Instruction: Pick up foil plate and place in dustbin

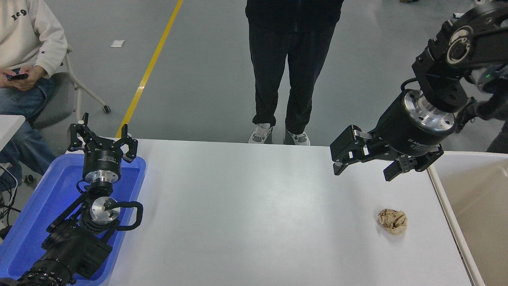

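Observation:
No foil plate shows in the head view. The dustbin (478, 198), with a cream rim and a beige inside, stands at the table's right edge and is partly cut off by the picture. My right gripper (363, 171) is open and empty. It hangs over the table's far right part, just left of the dustbin's far corner and above a crumpled brown paper ball (393, 221). My left gripper (101, 137) is parked at the lower left, open and empty, over a blue tray (43, 198).
The white table (254, 214) carries only the paper ball. A person in black trousers (291, 67) stands at the far edge. Another person (24, 47) sits at the far left holding a phone.

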`<state>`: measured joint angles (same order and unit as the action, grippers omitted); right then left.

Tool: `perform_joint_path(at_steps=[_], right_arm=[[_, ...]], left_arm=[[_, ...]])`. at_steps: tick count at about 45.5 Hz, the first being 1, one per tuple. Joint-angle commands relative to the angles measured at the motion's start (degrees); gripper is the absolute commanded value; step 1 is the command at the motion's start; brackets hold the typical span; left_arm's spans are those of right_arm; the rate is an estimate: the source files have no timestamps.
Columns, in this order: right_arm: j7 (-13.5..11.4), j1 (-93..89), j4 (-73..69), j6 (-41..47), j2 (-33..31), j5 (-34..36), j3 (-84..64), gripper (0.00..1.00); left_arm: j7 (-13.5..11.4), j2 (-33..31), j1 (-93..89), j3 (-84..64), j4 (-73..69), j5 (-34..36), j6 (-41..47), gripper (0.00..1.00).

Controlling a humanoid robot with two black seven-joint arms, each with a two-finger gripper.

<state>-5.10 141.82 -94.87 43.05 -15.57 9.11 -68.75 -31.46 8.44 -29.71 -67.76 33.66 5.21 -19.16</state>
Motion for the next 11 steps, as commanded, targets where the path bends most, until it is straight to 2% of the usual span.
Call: perform_joint_path(at_steps=[1, 11], right_arm=[[0.1, 0.5, 0.3, 1.2, 0.2, 0.5, -0.5, 1.00], [0.8, 0.5, 0.7, 1.7, 0.3, -1.3, -0.5, 1.00]], left_arm=[[0.0, 0.0, 0.0, 0.0, 0.0, 0.1, 0.0, 0.99], [0.0, 0.0, 0.0, 0.0, 0.0, 0.0, 0.0, 0.99]])
